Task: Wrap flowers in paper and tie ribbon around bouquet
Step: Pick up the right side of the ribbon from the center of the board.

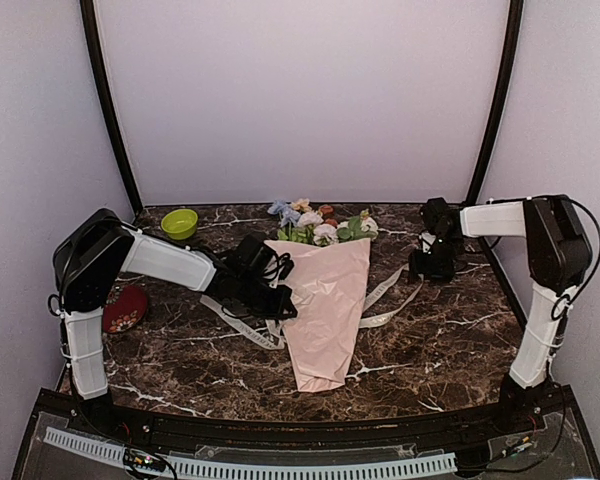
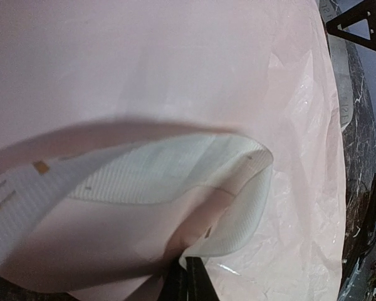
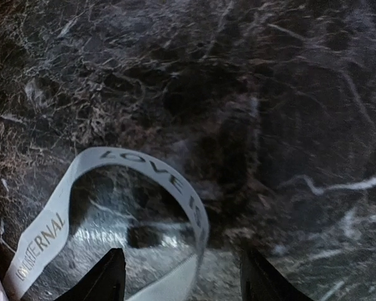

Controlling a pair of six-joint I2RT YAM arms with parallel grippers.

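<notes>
The bouquet (image 1: 325,300) lies mid-table, a pale pink paper cone with its point toward me. The flowers (image 1: 315,226) stick out of its wide far end. The cream ribbon (image 1: 242,327) passes under the cone and comes out on the right (image 1: 388,296). My left gripper (image 1: 278,300) is at the cone's left edge. In the left wrist view it (image 2: 189,266) is shut on a looped ribbon (image 2: 238,207) against the paper (image 2: 175,63). My right gripper (image 1: 430,264) hangs open to the right of the cone. Its fingers (image 3: 116,276) straddle a printed ribbon loop (image 3: 169,179) without touching it.
A green bowl (image 1: 180,223) stands at the back left. A red patterned object (image 1: 127,308) lies beside the left arm's base. The dark marble table (image 1: 450,350) has black frame posts (image 1: 495,100) at its back corners.
</notes>
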